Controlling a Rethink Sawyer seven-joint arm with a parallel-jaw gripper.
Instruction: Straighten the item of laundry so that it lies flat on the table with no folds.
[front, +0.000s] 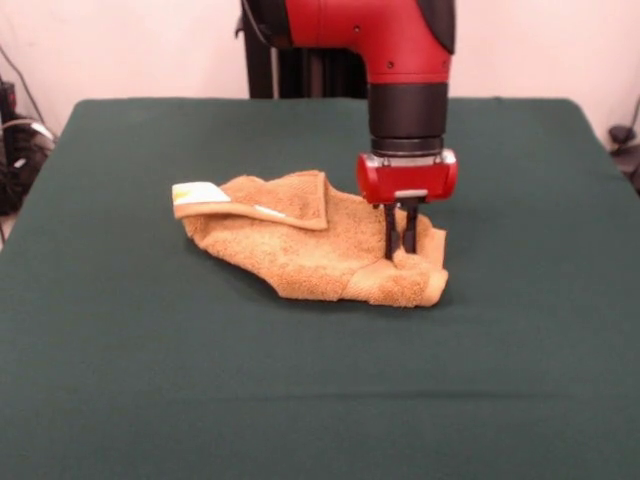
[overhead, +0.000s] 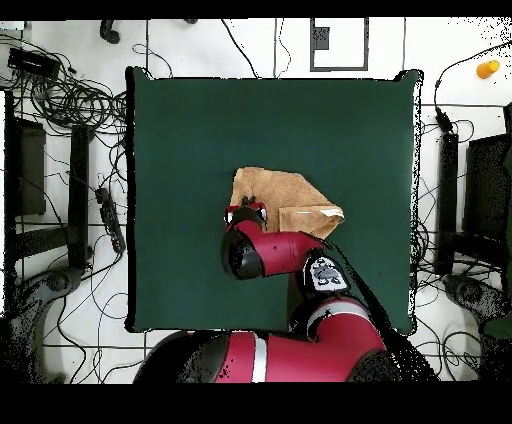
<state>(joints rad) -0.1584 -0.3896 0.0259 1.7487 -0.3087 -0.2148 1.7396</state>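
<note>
The orange-tan terry towel (front: 310, 250) lies crumpled in the middle of the dark green table (front: 150, 350). Its left end is folded over, showing a smooth band and a white label (front: 200, 192). My gripper (front: 400, 250) points down at a tilt over the towel's right end. Its two black fingers (front: 390, 232) are close together, with their tips sunk into a raised bunch of cloth near the right corner. In the overhead view the towel (overhead: 285, 190) shows beside the gripper (overhead: 245, 213) at the table's (overhead: 200, 130) centre, partly hidden by the arm.
The arm's black pedestal (front: 300, 70) stands at the table's far side. Cables and dark equipment (overhead: 60, 120) lie on the floor around the table. A small orange object (overhead: 487, 68) sits on the floor beyond one corner.
</note>
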